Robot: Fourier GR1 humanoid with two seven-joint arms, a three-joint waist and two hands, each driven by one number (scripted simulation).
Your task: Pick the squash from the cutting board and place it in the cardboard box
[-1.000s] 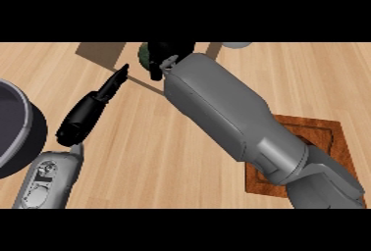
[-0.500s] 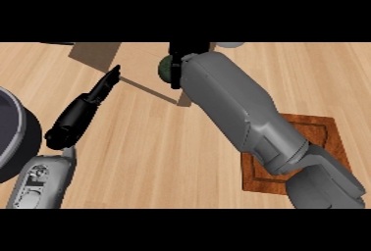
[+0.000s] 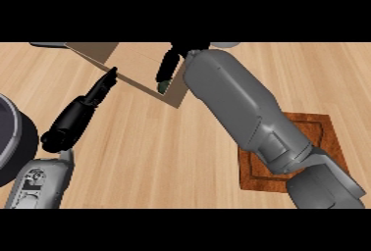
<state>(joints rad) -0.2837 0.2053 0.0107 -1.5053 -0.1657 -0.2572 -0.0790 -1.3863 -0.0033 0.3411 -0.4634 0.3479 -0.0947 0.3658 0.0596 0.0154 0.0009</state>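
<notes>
Head view: your right hand (image 3: 172,62) sits at 12 o'clock, over the cardboard box (image 3: 134,66), fingers curled down round the squash (image 3: 164,87). Only a small green tip of the squash shows under the fingers, just inside the box's near wall. Grey right forearm (image 3: 239,112) runs from 5 o'clock up to the hand and covers part of the cutting board (image 3: 315,135) at 4 o'clock. Nothing visible on the bare part of the board. Your left hand (image 3: 81,112) is at 9 o'clock, fingers straight, holding nothing, tips just beside the box's left edge. Dark round pot (image 3: 13,137) at the left edge, near the left wrist. All on the wooden counter (image 3: 167,157).
</notes>
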